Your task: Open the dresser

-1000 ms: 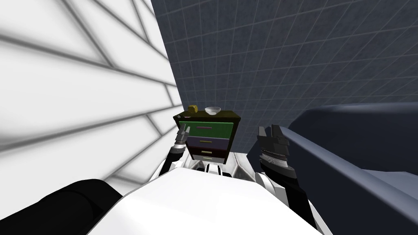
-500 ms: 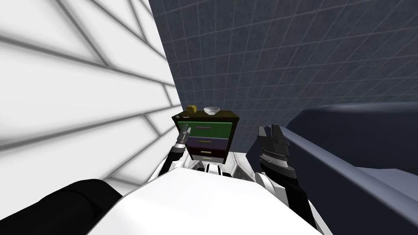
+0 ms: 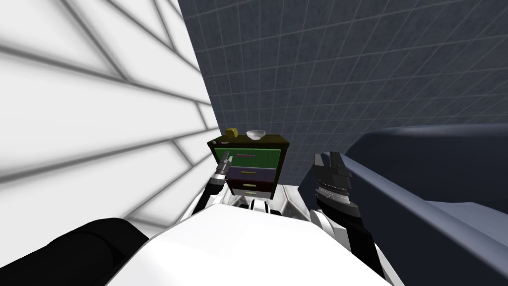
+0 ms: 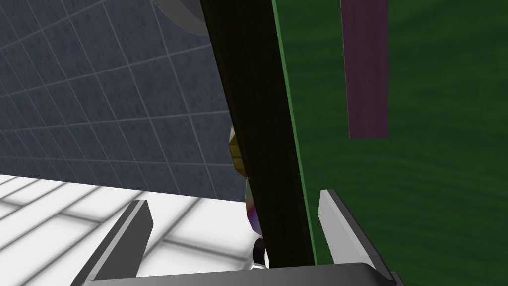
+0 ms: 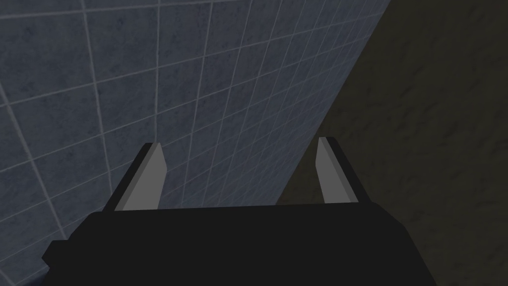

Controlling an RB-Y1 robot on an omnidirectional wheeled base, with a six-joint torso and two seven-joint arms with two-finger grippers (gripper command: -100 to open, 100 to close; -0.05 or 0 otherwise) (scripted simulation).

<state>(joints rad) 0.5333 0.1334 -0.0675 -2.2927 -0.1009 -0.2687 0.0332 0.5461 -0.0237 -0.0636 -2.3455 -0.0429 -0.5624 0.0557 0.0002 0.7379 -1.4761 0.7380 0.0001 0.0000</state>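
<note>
Dresser: a small dark brown, four-drawer dresser point(image 3: 284, 149) stands on the floor ahead of me, in the corner where the white, grey-lined wall point(image 3: 99, 99) meets the dark blue-grey tiled wall point(image 3: 322, 74).
Drawers: a green top drawer front point(image 3: 263, 160) with a purple bar handle point(image 3: 246, 156), a purple second drawer front, a dark red third drawer front and a light grey bottom drawer front point(image 3: 260, 186); in the head view all four look closed.
On top: a small yellow block point(image 3: 231, 132) and a white bowl point(image 3: 256, 134), side by side but apart.
Left gripper: the left gripper point(image 3: 225, 160) is at the dresser's left front corner, level with the green drawer. In the left wrist view point(image 4: 233, 198) its fingers are spread wide with nothing held; the dresser's dark edge point(image 4: 258, 124) runs between them, and one finger point(image 4: 342, 233) lies over the green front point(image 4: 436, 198), clear of the purple handle point(image 4: 367, 69).
Right gripper: the right gripper point(image 3: 327, 158) is raised to the right of the dresser, beside a large dark blue-grey piece of furniture point(image 3: 421, 164). Its fingers point(image 5: 149, 178) stand wide apart and empty.
</note>
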